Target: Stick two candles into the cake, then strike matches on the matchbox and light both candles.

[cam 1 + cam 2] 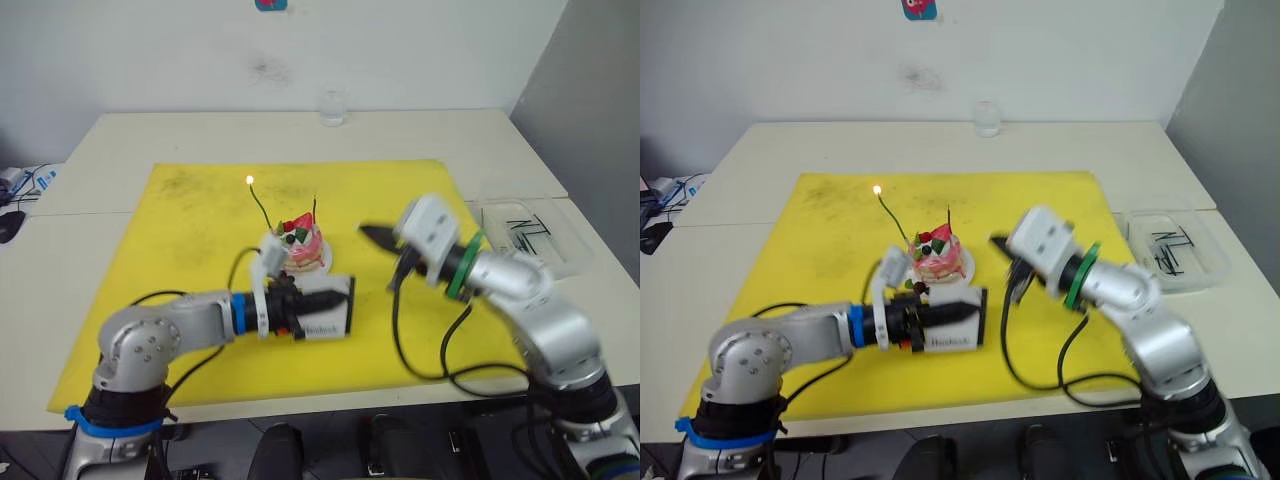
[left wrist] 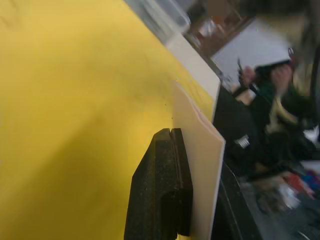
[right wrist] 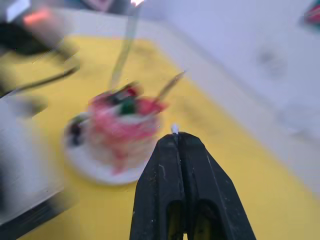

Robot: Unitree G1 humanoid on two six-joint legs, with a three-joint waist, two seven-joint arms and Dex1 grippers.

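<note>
The pink-and-white cake (image 1: 302,247) sits on its small white plate at the middle of the yellow mat (image 1: 190,220). A green candle (image 1: 262,207) leans out of the cake with a small flame at its tip. A dark red candle (image 1: 315,211) stands beside it, with no flame. In front of the cake my left gripper (image 1: 325,298) is shut on the white matchbox (image 1: 335,312). My right gripper (image 1: 368,234) hovers just right of the cake, shut on a match whose pale tip (image 3: 174,129) pokes out past the fingertips.
A clear plastic tray (image 1: 525,232) with several dark sticks lies at the right, off the mat. A small glass (image 1: 332,105) stands at the table's far edge. Black cables trail from both wrists over the mat's front.
</note>
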